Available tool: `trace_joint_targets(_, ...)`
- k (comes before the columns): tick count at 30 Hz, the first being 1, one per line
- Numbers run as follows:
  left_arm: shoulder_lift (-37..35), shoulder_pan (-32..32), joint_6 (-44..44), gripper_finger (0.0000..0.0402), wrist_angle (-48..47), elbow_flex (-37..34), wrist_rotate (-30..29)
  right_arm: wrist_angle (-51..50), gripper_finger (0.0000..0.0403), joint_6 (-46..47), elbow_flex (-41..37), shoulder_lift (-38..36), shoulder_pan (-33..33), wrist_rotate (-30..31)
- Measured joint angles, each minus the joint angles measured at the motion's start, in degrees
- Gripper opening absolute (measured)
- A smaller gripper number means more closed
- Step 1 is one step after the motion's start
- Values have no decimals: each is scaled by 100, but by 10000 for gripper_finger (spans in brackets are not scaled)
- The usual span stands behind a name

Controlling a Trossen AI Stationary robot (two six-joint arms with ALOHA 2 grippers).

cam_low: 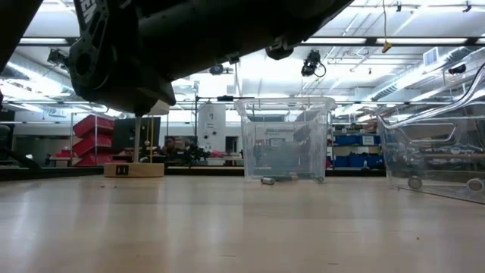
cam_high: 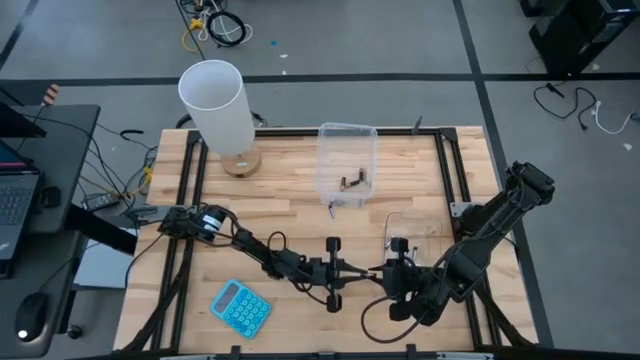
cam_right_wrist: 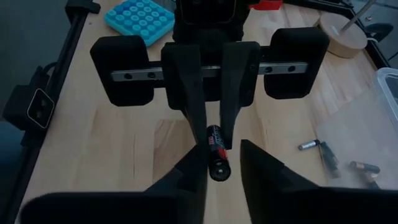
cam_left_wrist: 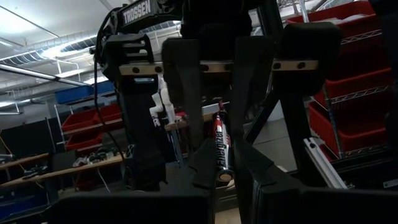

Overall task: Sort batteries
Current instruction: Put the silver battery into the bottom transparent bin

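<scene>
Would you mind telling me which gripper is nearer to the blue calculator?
Left. The left gripper is mid-table, just right of the blue calculator, gripping a battery. The right gripper faces it from farther right.

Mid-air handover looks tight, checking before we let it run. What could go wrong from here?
1. The battery is pinched only at its end by the left gripper. The right gripper is around it but not clamped, so an early release would likely drop it onto the table.
2. The battery sits nearer one right finger, so closing may tilt or flick it.
3. The fingertips are nose to nose and could collide.
</scene>
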Motion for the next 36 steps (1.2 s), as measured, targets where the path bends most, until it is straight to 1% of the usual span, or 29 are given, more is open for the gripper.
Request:
trace_joint_targets(4,0,4,0,26,-3,0,-14,0,36,-90,0,-1,2,-25)
trace_joint_targets(6,0,2,0,27,-9,0,-14,2,22,-161,0,-3,2,-52)
trace_joint_targets(12,0,0,0,38,-11,0,-10,2,22,-180,0,-4,2,-54)
trace_joint_targets(17,0,2,-12,50,-11,0,-19,2,31,-144,0,-4,2,-51)
trace_joint_targets(21,0,-4,-121,60,-56,0,-251,-18,25,-138,0,-4,-3,-48)
trace_joint_targets(26,0,-2,-300,79,-344,0,-270,-4,27,-134,2,-4,2,-69)
trace_joint_targets(31,0,-2,-472,107,-475,0,-390,-59,27,-65,2,-16,2,-125)
trace_joint_targets(36,0,-2,-664,123,-921,0,-743,-334,27,259,4,-199,2,-293)
